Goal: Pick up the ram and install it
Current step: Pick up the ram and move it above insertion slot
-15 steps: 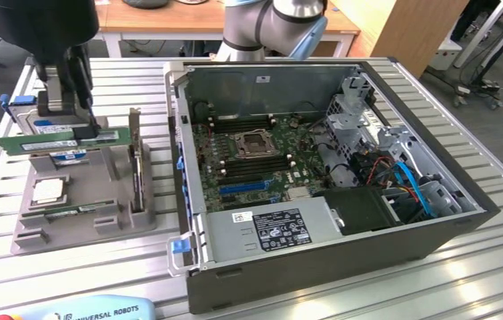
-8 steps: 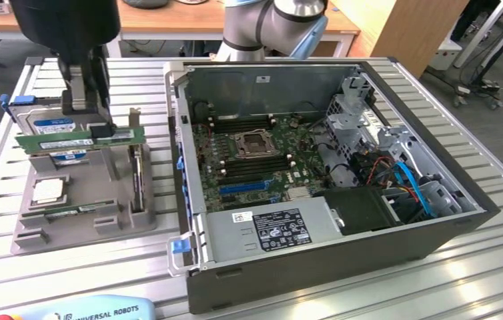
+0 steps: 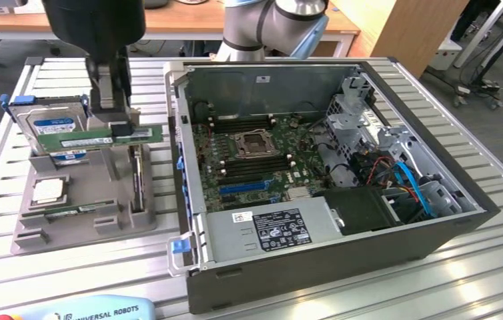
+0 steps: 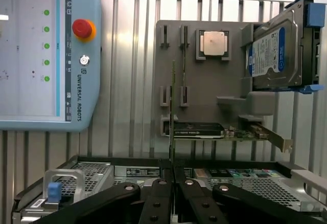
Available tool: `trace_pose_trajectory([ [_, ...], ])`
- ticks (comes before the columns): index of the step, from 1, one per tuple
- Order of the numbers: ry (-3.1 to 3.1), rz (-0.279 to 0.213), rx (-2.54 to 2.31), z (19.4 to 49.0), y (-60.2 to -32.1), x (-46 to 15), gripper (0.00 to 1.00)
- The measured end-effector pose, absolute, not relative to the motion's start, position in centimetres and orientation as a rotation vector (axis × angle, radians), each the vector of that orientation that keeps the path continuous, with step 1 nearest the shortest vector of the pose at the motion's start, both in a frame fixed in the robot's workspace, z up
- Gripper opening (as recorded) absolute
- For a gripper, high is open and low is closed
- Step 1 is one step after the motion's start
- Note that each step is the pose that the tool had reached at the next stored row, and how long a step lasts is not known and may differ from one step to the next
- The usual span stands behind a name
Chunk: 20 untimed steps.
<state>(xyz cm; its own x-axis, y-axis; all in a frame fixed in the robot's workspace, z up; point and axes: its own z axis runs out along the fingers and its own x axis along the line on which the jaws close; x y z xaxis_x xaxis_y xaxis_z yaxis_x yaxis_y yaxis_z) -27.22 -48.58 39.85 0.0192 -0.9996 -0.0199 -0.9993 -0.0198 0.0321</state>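
Nearest, a pendant (image 3: 91, 310) on the slatted metal table (image 3: 465, 267) read "UNIVERSAL ROBOTS". Above the grey holder (image 3: 83, 223), the gripper (image 3: 118, 128) was clamped on the ram (image 3: 69, 141), beside the open computer (image 3: 323, 167). A wooden desk (image 3: 171, 23) stood behind.

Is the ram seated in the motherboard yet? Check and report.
No, the gripper holds the ram over the gray holder, outside the computer case.
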Motion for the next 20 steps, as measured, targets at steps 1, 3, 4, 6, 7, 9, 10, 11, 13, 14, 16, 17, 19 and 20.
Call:
trace_pose_trajectory([
  [1,-2.193,-0.057,2.236,39.8,-48.6,-26.9,0.12],
  [3,-2.193,-0.057,2.236,39.8,-48.6,-26.4,0.12],
  [4,-2.193,-0.058,2.236,39.8,-48.6,-26.1,0.12],
  [6,-2.193,-0.058,2.236,39.8,-48.6,-25.5,0.12],
  [7,-2.193,-0.057,2.236,39.8,-48.6,-25.2,0.12],
  [9,-2.193,-0.057,2.236,39.8,-48.6,-24.6,0.12],
  [10,-2.193,-0.058,2.236,39.8,-48.6,-24.3,0.12],
  [11,-2.193,-0.058,2.236,39.8,-48.6,-24.0,0.12],
  [13,-2.193,-0.058,2.236,39.8,-48.6,-23.4,0.12],
  [14,-2.193,-0.058,2.236,39.8,-48.6,-23.1,0.12],
  [16,-2.193,-0.057,2.236,39.8,-48.6,-22.4,0.12],
  [17,-2.193,-0.057,2.236,39.8,-48.6,-22.1,0.12],
  [19,-2.193,-0.057,2.236,39.8,-48.6,-21.5,0.12],
  [20,-2.193,-0.057,2.236,39.8,-48.6,-21.2,0.12],
])
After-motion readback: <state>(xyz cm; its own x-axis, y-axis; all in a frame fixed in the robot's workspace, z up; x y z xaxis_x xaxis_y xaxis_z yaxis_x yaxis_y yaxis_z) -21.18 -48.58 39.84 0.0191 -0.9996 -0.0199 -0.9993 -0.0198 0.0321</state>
